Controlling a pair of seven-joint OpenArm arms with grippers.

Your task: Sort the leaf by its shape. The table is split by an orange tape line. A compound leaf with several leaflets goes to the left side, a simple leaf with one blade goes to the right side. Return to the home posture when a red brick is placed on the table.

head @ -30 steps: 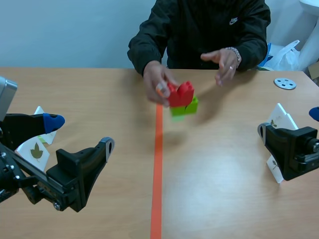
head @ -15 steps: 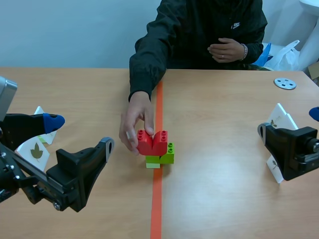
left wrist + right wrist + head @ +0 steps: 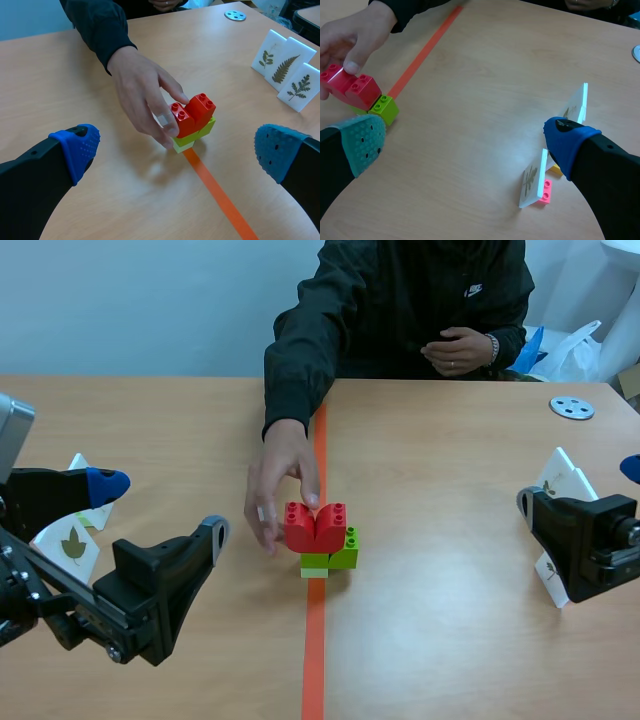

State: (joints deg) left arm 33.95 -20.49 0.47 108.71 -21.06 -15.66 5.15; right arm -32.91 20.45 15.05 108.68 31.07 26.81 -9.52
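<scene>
Red brick (image 3: 315, 528): one, glossy studded plastic, notched on top like a heart. It sits mid-table on the orange tape line (image 3: 314, 660), stacked on the green bricks (image 3: 345, 548).
Green bricks: two that I can make out, one lime and one paler, both square studded plastic, directly under the red.
Person's hand (image 3: 275, 480): it comes in from 12 o'clock out of a black sleeve. The fingers are loosely spread and bent, with the tips touching the red brick's 9 o'clock side and top.
Other hand (image 3: 458, 348): loosely curled by the chest at 1 o'clock, holding nothing.
Leaf cards (image 3: 285, 67): flat white rectangles standing upright, each bearing a pressed leaf. Three stand in a row at 3 o'clock from the brick, with feathery, many-leaflet sprigs, and a small pink brick (image 3: 546, 191) props one up. Two more stand at 9 o'clock. The nearer card (image 3: 73, 543) shows a brown lobed leaf and the farther one is mostly hidden.
Left gripper (image 3: 160, 508): fingers wide apart, nothing between them, blue dotted pads, low at 8 o'clock.
Right gripper (image 3: 465, 137): fingers wide apart and empty, one pad teal and one blue, at 4 o'clock, just beside the cards.
Disc (image 3: 571, 407): one, round, grey metal with holes, at 2 o'clock.
Table (image 3: 450, 640): pale wood grain.
</scene>
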